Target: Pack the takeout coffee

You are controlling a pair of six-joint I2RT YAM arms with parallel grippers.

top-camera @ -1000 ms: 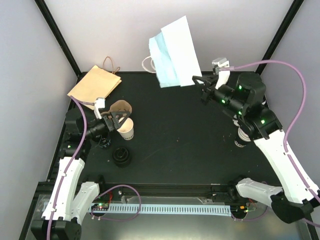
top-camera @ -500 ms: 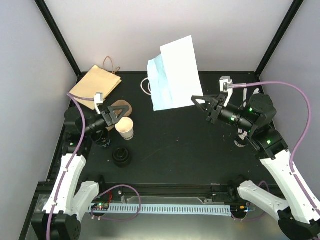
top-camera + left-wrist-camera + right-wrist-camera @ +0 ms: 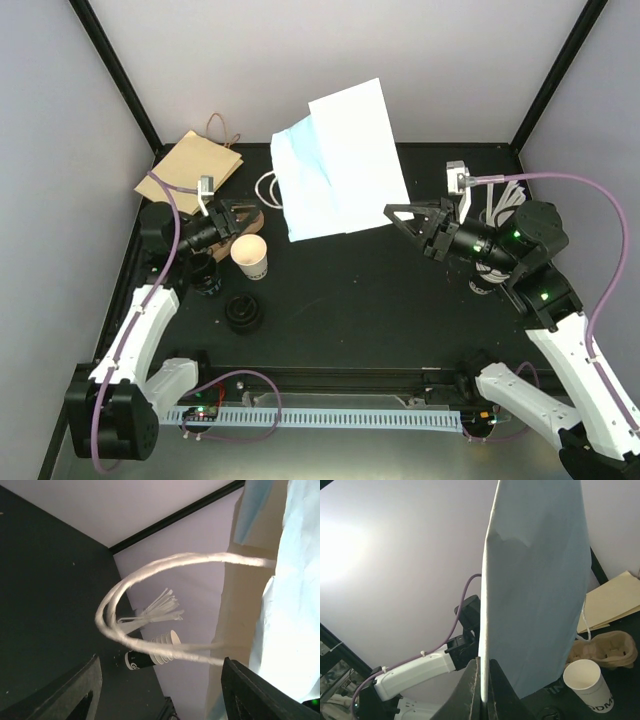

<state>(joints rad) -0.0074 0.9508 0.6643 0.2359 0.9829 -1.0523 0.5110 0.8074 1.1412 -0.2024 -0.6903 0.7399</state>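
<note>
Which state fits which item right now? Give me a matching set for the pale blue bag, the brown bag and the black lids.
Things:
1. pale blue bag
2. brown bag
3. black lids

States:
A. lying flat at the far left corner of the table
B. piled on the table near the front left
C. held up off the table, its edge pinched by the right fingers

Pairs: 1-C, 2-A, 3-B
</note>
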